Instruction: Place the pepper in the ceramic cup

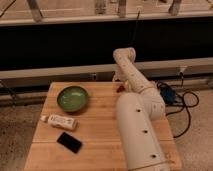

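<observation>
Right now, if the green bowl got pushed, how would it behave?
The bowl looks wide and shallow, so it would probably slide on the table rather than tip. It looks empty, so likely light. The gripper sits at the table's far edge, apart from it.

My bulky white arm (137,125) hides most of the pincer (119,86) at the far edge of the wooden bench (100,135), frame centre; the bottom edge crops the arm.
</observation>
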Controlling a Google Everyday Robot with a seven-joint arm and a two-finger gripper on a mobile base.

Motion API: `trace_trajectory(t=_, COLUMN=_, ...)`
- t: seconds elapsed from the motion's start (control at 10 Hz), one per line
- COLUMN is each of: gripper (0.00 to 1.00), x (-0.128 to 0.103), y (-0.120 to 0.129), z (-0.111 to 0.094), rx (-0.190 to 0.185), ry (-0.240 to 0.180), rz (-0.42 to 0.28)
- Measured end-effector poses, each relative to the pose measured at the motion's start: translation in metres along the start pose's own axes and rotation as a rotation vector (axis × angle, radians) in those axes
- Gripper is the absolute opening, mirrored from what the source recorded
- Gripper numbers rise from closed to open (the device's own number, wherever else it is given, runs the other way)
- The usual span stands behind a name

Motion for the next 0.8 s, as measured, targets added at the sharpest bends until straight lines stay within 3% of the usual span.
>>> trace_trajectory(t=0.4, gripper=0.77, x=0.001, y=-0.001, z=0.015, rx=-0.021, ry=-0.005, rz=-0.012)
trace_trajectory(t=0.8, gripper=0.37, x=0.002, y=0.000, z=0.019, rx=-0.030, ry=-0.007, rz=-0.023)
